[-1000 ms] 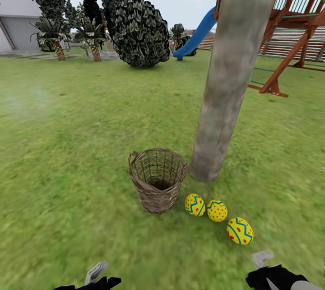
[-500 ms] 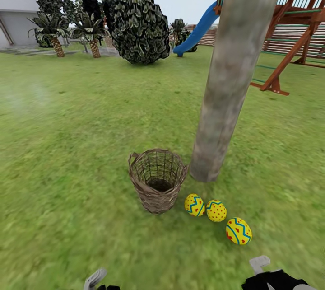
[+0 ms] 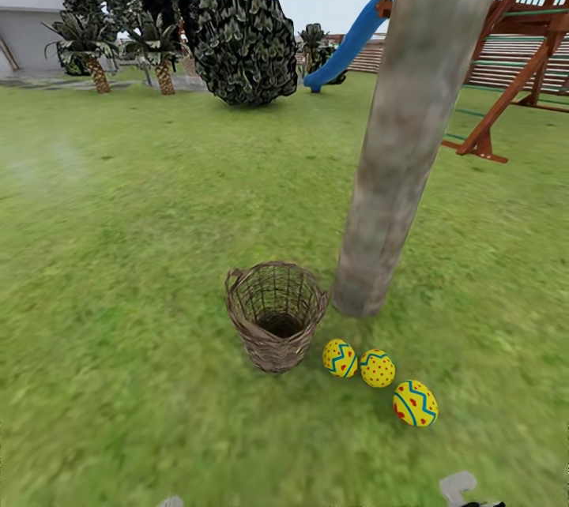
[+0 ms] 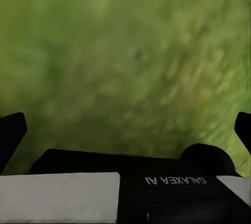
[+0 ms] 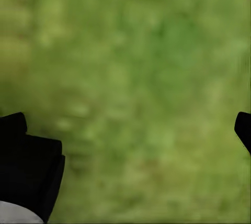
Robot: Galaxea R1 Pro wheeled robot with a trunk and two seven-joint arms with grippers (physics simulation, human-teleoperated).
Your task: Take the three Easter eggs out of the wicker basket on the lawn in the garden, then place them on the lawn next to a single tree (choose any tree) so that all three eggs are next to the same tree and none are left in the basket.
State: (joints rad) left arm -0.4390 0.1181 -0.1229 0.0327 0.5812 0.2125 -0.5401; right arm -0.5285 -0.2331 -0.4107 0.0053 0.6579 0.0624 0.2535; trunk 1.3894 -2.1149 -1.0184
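Note:
The wicker basket (image 3: 276, 316) stands upright on the lawn (image 3: 142, 254) with no egg showing inside it. Just to its right rises the tree (image 3: 403, 136), a thick, leaning grey-brown trunk. The three Easter eggs (image 3: 377, 368) lie in a row on the grass at the trunk's foot: one (image 3: 340, 358) close beside the basket, one in the middle, one (image 3: 416, 403) nearest me. My left gripper (image 4: 128, 130) is open over blurred grass, holding nothing. My right gripper (image 5: 128, 127) is open too, with one grey fingertip (image 3: 457, 483) at the head view's lower edge.
A round dark-green bush (image 3: 245, 41) and small palms (image 3: 95, 57) stand far back on the left. A blue slide (image 3: 348, 45) and the red-brown playset (image 3: 514, 57) are behind the trunk at right. Open grass stretches left of the basket.
Both grippers have sunk toward the head view's lower edge, and the left one has nearly dropped out of it. The view has shifted slightly. Eggs and basket lie where they were.

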